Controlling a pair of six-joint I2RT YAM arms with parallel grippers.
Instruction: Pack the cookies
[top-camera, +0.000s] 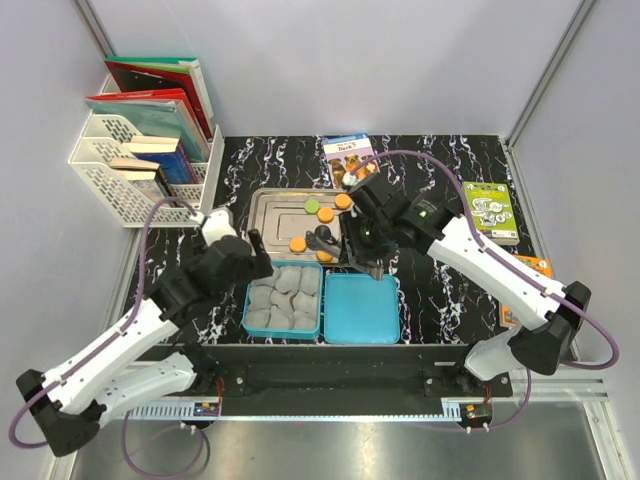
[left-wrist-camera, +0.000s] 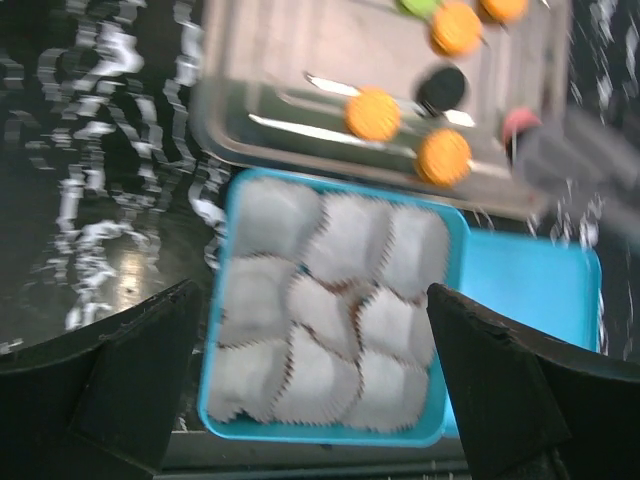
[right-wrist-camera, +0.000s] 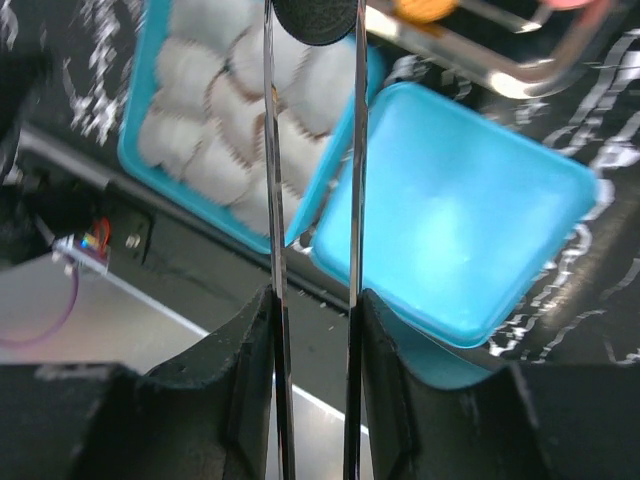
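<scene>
Cookies lie on a metal tray: a green one and orange ones. The left wrist view shows orange cookies and a pink cookie on the tray, and a black cookie held over it. My right gripper is shut on thin metal tongs; their tips pinch a black cookie above the tray. My right gripper sits at the tray's near right corner. My left gripper is open and empty above the blue box of grey paper cups.
The blue box stands beside its blue lid, which also shows in the right wrist view. A white file rack with books stands at the back left. Booklets lie behind the tray and at the right.
</scene>
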